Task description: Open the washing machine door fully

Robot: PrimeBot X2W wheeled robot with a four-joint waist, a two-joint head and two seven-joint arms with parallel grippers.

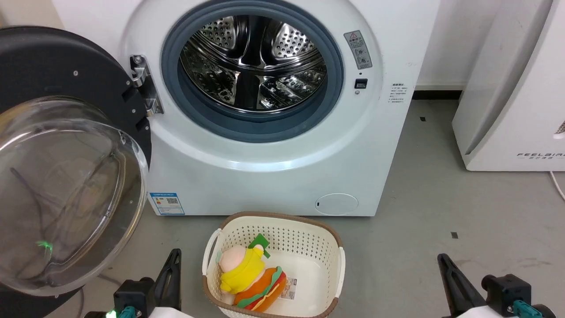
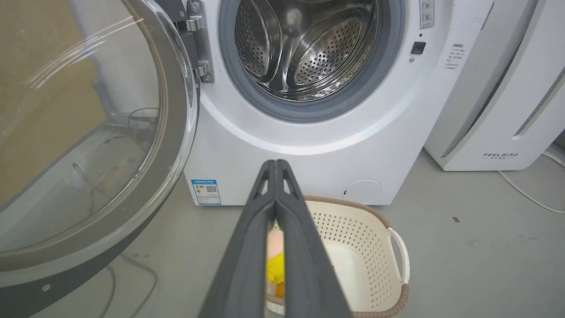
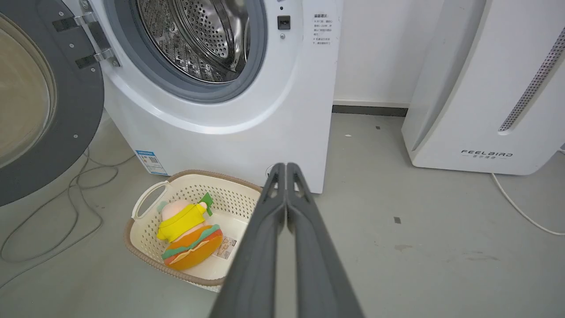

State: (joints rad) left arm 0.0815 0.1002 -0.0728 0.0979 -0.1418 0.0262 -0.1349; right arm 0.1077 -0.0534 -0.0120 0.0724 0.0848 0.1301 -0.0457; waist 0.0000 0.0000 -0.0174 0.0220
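The washing machine door point(image 1: 66, 176) hangs swung wide at frame left, so opening appears complete; left gripper point(image 2: 276, 164) and right gripper point(image 3: 286, 166) sit pressed together, empty, at bottom.

washing machine door point(image 1: 57, 145): black rim, clear glass bowl, swung wide open leftward | washing machine point(image 1: 265, 168): white, steel drum exposed

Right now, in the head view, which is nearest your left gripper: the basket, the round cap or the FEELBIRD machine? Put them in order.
From the left gripper:
1. Basket, just to its right.
2. Round cap, low on the washing machine front, past the basket.
3. FEELBIRD machine, far right.
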